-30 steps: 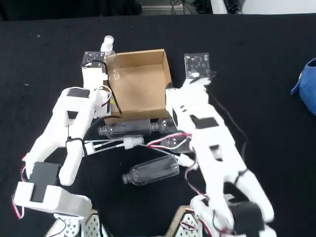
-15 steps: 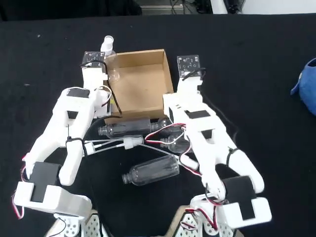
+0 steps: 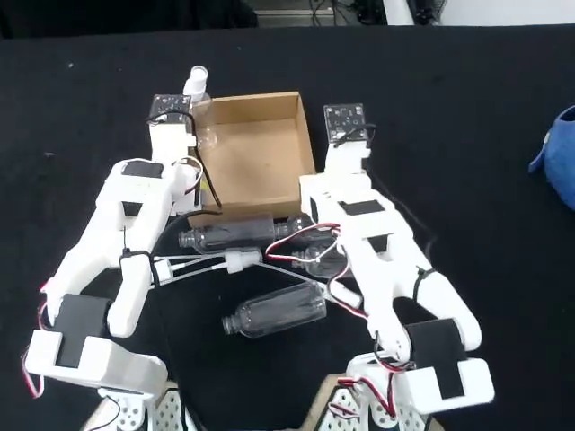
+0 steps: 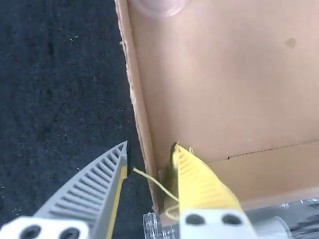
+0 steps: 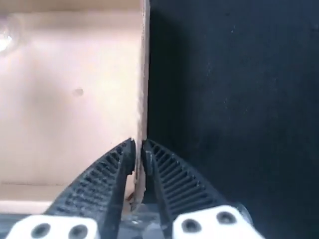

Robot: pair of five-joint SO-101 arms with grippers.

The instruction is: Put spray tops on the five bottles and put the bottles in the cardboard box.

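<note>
The cardboard box (image 3: 256, 153) stands open at mid-table. One clear bottle with a white spray top (image 3: 198, 90) leans at its far left corner, its base (image 4: 159, 5) inside the box. Four uncapped bottles lie in front of the box (image 3: 229, 235), (image 3: 310, 256), (image 3: 274, 312). A loose spray top (image 3: 238, 260) with its tube lies among them. My left gripper (image 4: 149, 149) is open and straddles the box's left wall near the front corner (image 3: 208, 193). My right gripper (image 5: 138, 145) is shut on the box's right wall (image 3: 310, 180).
Black cloth covers the table (image 3: 467, 117). A blue object (image 3: 559, 166) sits at the right edge. Red and white cables (image 3: 305, 247) trail over the lying bottles. Open cloth lies left and right of the box.
The right arm came down and shut its gripper on the box's right wall. The left arm and the bottles have stayed put.
</note>
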